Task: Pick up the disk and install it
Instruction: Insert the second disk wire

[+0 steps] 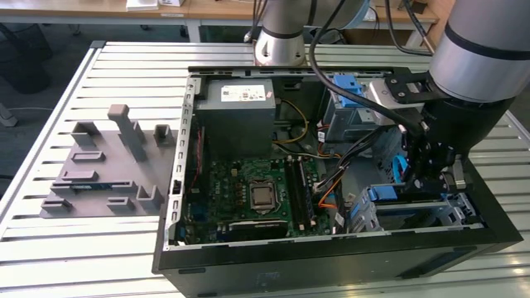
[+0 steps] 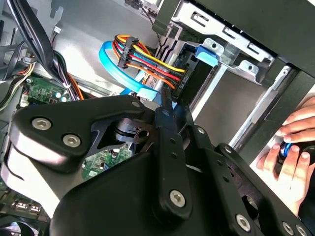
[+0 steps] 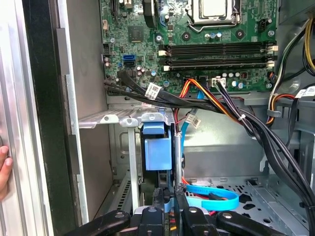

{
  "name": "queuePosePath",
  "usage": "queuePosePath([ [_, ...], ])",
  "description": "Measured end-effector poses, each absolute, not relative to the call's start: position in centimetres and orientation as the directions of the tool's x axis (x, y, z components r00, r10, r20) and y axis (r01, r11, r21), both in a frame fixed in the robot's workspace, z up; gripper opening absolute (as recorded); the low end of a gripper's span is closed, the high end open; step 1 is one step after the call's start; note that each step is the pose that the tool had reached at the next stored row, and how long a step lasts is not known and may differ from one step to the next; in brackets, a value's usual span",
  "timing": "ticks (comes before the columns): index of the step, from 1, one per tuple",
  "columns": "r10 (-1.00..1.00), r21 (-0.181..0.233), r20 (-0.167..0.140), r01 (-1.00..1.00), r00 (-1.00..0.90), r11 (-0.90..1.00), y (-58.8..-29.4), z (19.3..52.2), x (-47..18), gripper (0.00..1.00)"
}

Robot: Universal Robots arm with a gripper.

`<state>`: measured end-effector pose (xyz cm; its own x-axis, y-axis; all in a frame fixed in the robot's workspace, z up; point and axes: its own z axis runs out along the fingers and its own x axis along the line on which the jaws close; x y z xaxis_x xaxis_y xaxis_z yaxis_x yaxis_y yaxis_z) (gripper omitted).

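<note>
UR arm's gripper (image 1: pixel 434 180) is reaching down into an open PC case (image 1: pixel 331 254) lying on its side on the slatted bench (image 1: pixel 49 248), at the case's front corner by the drive cage (image 3: pixel 123 118). The disk (image 3: pixel 157 152) is sitting edge-on in that cage, blue rail showing, w/ the fingers (image 3: pixel 170 196) closing on its edge, apparently seating it. Labels on the PSU (image 1: pixel 240 115) and cables aren't legible. A person's hand (image 2: pixel 290 152) is resting nearby.

Disk seated on edge in the drive bay

The disk (image 3: pixel 157 152) stands upright in the metal bay at the near right corner of the case in the exterior view (image 1: pixel 411 194), its blue plastic rail and tab showing, body mostly hidden.
</note>
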<state>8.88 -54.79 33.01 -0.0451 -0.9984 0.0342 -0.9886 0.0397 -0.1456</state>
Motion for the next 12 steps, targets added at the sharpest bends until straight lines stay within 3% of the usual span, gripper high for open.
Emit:
queuePosePath([
  [12, -0.998, -0.146, 0.034, -0.989, -0.045, 0.040, -54.79, 33.56, 8.88, 0.24],
])
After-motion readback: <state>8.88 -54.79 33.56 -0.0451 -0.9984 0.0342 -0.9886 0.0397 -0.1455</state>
